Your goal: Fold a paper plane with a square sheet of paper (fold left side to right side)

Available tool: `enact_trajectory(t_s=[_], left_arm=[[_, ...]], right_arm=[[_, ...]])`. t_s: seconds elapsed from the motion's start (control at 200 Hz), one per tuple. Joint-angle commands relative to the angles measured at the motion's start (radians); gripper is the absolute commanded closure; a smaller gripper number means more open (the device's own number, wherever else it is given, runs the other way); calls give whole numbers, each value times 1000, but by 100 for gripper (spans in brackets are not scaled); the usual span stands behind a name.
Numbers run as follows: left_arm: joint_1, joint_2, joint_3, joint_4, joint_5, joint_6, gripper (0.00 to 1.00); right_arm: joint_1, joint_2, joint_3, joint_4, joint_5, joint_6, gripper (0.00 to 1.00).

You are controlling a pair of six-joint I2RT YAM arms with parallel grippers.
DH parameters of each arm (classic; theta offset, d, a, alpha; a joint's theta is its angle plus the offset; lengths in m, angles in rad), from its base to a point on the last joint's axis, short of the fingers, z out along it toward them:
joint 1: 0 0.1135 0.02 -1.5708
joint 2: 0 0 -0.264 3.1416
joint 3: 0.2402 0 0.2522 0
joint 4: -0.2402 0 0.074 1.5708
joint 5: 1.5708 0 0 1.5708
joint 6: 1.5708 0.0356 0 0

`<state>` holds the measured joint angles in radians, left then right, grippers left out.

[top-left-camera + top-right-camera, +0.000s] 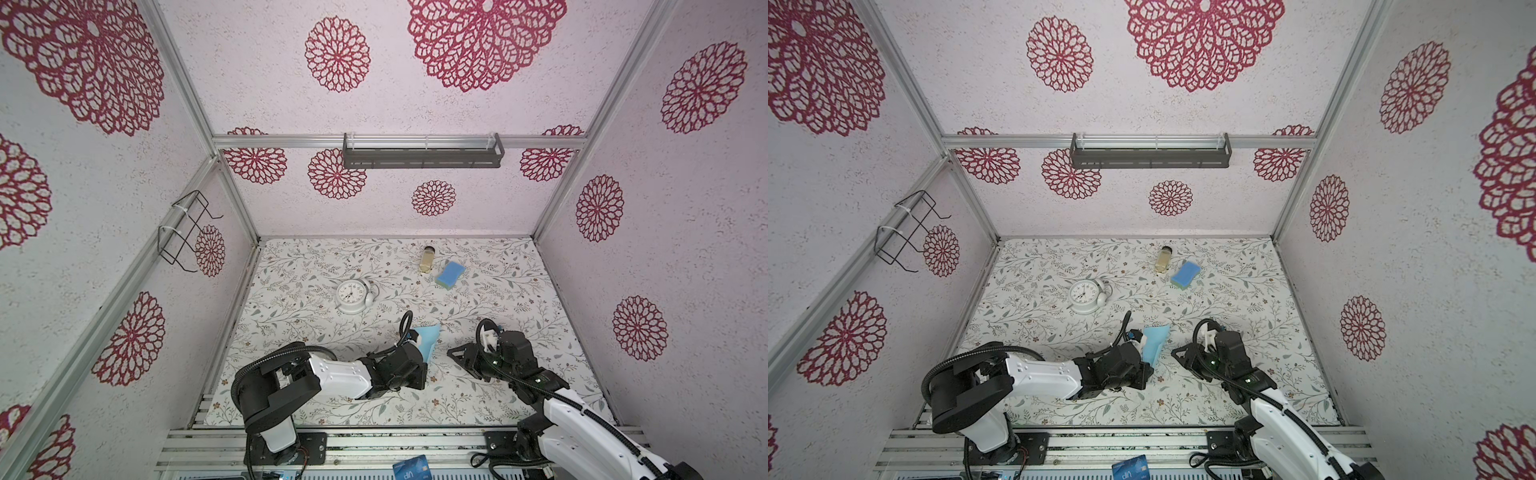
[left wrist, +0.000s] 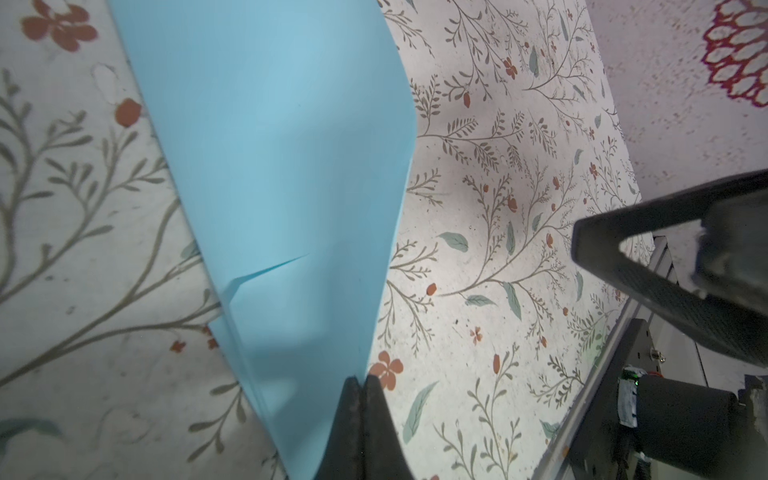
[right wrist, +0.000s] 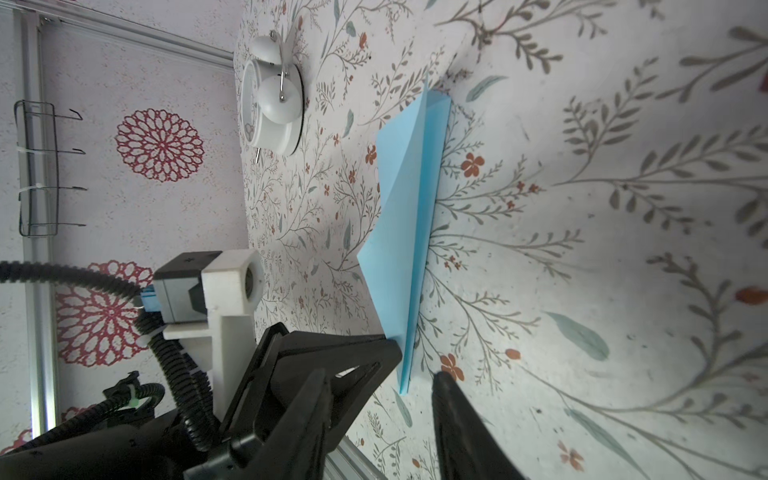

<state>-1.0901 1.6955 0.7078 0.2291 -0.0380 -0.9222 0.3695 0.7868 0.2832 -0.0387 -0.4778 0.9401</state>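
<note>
Closest to the lens, your left claw point(image 2: 360, 380) is pressed together on the paper plane point(image 2: 282, 166), pinching it near the narrow nose end. The wings widen away from the grip toward the white clock point(image 1: 351, 295). From the right wrist view the plane looks to stand on its folded spine on the bench point(image 1: 519, 299), one wing lifted, between the two arms. Your right claw point(image 1: 453, 354) is spread and empty, just beside the nose and close to the left one.

Treat the plane as nearly weightless and easily spoiled. The thin wings will likely flop and dent, while the layered spine should be stiffer. The best hold, I judge, is on that spine, flat across the layers and not on a wing edge.

The clock sits beyond the tail, apart from it. A blue sponge point(image 1: 450, 274) and a small bottle point(image 1: 428, 258) lie well apart near the back, and a dark blue card point(image 1: 411, 467) rests on the front rail. Nothing blocks the plane. The tight spot is the two claws themselves, so mind that they don't touch.
</note>
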Motion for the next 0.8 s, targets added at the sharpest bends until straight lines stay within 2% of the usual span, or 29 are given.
enact_trajectory(t_s=[0.0,0.205,0.535,0.635,0.796], left_arm=[[10,3,-7,25,7,-14,100],[25,-22,-18,27,37,-5,100],[72,-14,-73,139,144,-53,100],[78,-15,-80,157,167,-68,100],[96,-10,-109,228,220,-115,100]], right_arm=[[-3,5,31,-5,2,-67,56],[-4,40,67,-63,12,-135,56],[-4,80,111,-137,44,-233,58],[-3,96,105,-117,39,-234,63],[0,146,101,-62,18,-233,76]])
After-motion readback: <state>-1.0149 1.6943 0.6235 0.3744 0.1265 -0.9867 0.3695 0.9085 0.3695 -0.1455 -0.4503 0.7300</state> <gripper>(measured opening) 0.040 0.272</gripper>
